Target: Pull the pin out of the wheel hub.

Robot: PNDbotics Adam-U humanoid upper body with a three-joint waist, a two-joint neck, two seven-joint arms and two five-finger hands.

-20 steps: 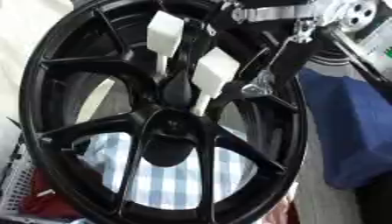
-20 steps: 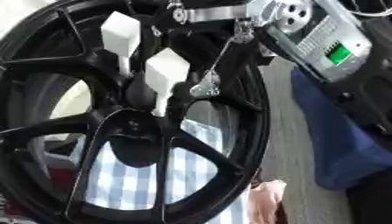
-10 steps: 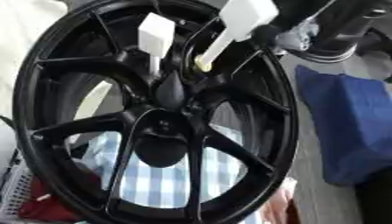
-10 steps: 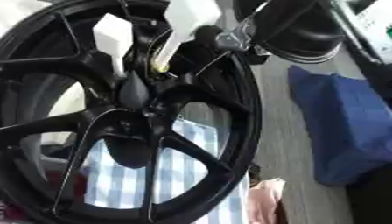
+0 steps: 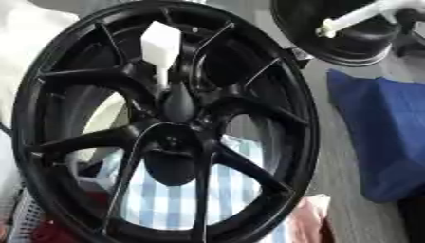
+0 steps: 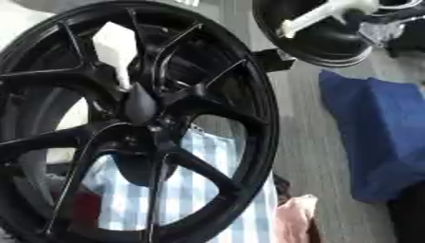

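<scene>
A white pin [image 6: 319, 16] is gripped by the right robot hand [image 6: 390, 23], apart from the black wheel [image 5: 166, 123]; one white pin [image 5: 159, 45] is left there.

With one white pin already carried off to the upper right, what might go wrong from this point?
1. The pulled white pin hangs over a black bowl-shaped part; the right hand holding it is barely visible, so a drop or a knock against that part is possible.
2. A second white pin sits in the wheel hub; the job may be unfinished.
3. The wheel stands tilted, propped over checked cloth; another pull might shift it.
</scene>
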